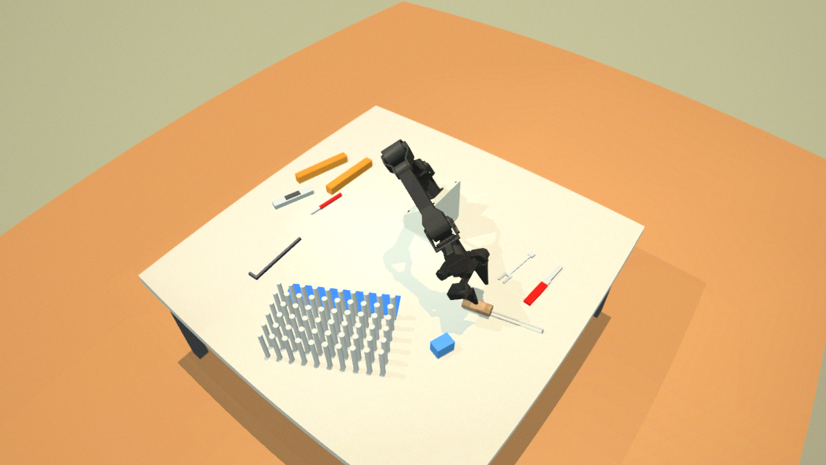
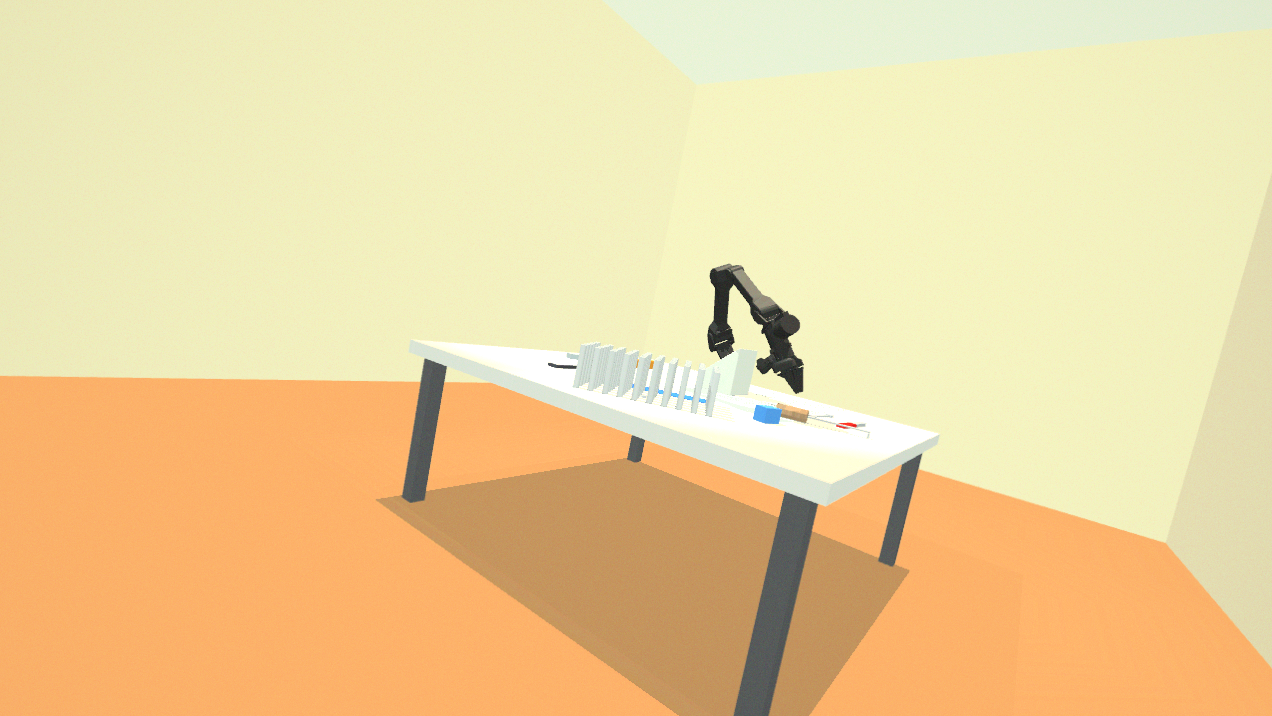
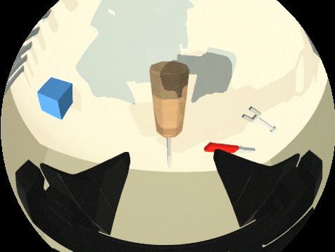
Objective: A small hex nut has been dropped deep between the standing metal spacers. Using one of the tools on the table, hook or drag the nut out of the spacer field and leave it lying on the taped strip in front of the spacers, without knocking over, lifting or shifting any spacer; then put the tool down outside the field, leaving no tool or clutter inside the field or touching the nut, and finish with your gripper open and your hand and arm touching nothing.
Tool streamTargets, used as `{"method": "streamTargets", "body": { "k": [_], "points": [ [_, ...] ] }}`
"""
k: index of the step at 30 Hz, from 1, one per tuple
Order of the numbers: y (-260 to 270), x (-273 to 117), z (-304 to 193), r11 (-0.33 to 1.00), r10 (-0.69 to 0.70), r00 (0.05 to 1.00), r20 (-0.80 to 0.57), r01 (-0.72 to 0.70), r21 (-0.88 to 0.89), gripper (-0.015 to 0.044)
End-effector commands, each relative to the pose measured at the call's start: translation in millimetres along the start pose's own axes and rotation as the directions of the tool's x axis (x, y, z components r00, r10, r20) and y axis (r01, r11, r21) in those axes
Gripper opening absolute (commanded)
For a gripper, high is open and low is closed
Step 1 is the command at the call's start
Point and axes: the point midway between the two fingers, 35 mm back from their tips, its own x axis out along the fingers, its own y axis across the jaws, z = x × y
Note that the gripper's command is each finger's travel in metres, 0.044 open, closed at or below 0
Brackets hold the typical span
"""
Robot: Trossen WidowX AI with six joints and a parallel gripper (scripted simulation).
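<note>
Two spread jaws hover above the wooden-handled tool (image 1: 477, 307) (image 2: 792, 412) (image 3: 169, 102), apart from it.

Two orange bars (image 1: 349, 175) (image 2: 646, 363) lying flat, side by side, not touching. Light grey bar (image 1: 280, 203) (image 2: 571, 355) w/ dark patch on top, near them. Blue block (image 1: 441, 345) (image 2: 766, 414) (image 3: 55, 98) sits well apart. Floor (image 1: 722, 173) (image 2: 222, 551) orange, walls (image 2: 311, 177) pale yellow.

White table (image 1: 347, 230) (image 2: 783, 460) (image 3: 116, 141), standing spacers (image 1: 329, 326) (image 2: 645, 378) (image 3: 25, 56), blue block (image 1: 441, 345) (image 2: 767, 414) (image 3: 55, 98), wooden-handled tool (image 1: 477, 307) (image 2: 792, 412) (image 3: 169, 100), black angled rod (image 1: 277, 258) (image 2: 561, 366)
</note>
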Motion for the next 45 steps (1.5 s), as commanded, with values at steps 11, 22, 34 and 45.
{"method": "streamTargets", "body": {
  "k": [11, 22, 34, 45],
  "points": [
    [0.7, 0.8, 3.3, 1.000, -0.001, 1.000, 0.005, 0.001, 0.000, 0.0280],
    [1.9, 15.8, 13.4, 1.000, -0.001, 1.000, 0.006, 0.000, 0.000, 0.0280],
    [2.4, 32.2, 24.9, 1.000, 0.000, 1.000, 0.007, 0.000, 0.000, 0.0280],
    [1.9, 46.8, 35.6, 1.000, 0.000, 1.000, 0.008, 0.000, 0.000, 0.0280]
  ]
}}
